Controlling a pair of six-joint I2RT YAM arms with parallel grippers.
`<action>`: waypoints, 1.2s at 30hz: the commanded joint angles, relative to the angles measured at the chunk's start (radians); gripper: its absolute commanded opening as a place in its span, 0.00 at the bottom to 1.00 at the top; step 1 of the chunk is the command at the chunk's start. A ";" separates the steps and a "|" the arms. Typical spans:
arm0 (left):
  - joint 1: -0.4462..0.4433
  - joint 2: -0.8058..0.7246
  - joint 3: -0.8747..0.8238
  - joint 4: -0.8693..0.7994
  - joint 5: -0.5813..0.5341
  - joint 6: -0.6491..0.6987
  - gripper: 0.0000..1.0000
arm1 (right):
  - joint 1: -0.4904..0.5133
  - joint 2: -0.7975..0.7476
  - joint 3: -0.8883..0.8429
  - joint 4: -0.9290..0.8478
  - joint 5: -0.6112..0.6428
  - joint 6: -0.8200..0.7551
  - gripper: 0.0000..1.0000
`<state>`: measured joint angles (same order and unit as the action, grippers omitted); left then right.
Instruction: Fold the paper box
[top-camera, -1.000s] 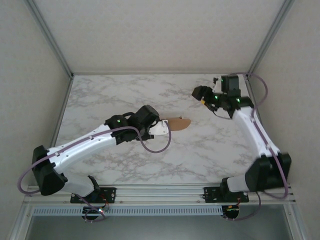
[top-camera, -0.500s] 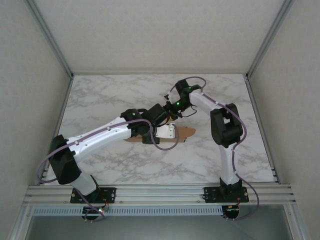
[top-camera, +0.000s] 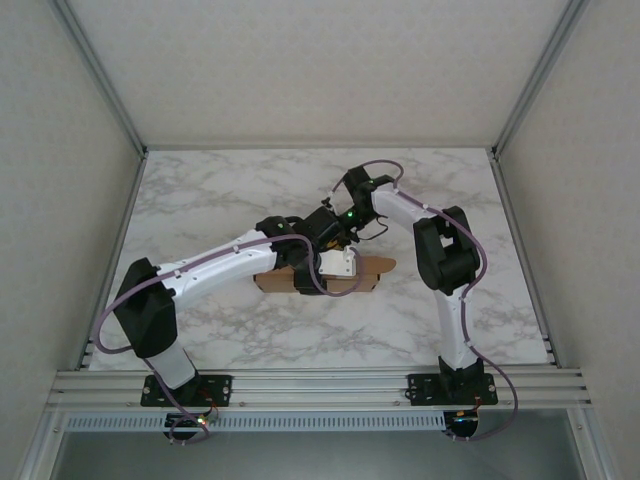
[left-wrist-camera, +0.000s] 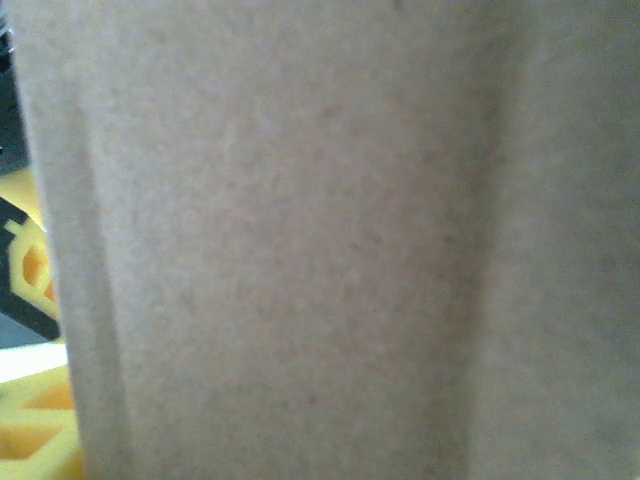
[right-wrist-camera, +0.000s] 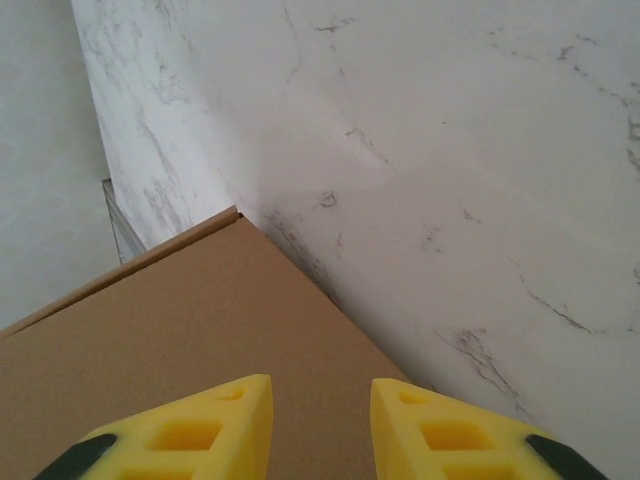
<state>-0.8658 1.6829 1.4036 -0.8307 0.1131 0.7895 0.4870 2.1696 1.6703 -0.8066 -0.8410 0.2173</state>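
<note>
Since a second ago my right claw (right-wrist-camera: 318, 395) has swung in from two o'clock to the paper box (top-camera: 374, 268) at the tabletop (top-camera: 200, 200) centre, narrowly open, empty. Whether my left claw (top-camera: 338, 262) grips, I cannot tell. Best press along the crease, steadily.

The paper box (right-wrist-camera: 180, 330) is plain, unprinted brown cardboard. Under it, the table (top-camera: 200, 200) is white marble with thin grey veins. The fingers (right-wrist-camera: 200, 435) of the right gripper (right-wrist-camera: 320, 400) are bright yellow, black at their bases. The left arm (top-camera: 210, 265) and right arm (top-camera: 405, 205) are white with black joints, green lights and purple cables (top-camera: 380, 162). Around the table, the walls (top-camera: 300, 70) are off-white.
</note>
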 joint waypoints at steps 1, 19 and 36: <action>0.009 0.011 -0.003 0.015 0.014 -0.012 0.76 | 0.002 -0.003 -0.031 0.012 0.000 0.006 0.33; 0.004 -0.058 0.025 0.057 -0.084 -0.029 1.00 | -0.003 -0.035 0.013 -0.010 0.033 0.012 0.52; -0.018 -0.144 0.063 0.080 -0.129 -0.041 1.00 | -0.006 -0.048 0.048 -0.035 0.033 0.005 0.56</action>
<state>-0.8711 1.5860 1.4239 -0.7589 0.0082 0.7677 0.4870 2.1685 1.6886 -0.8127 -0.8108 0.2276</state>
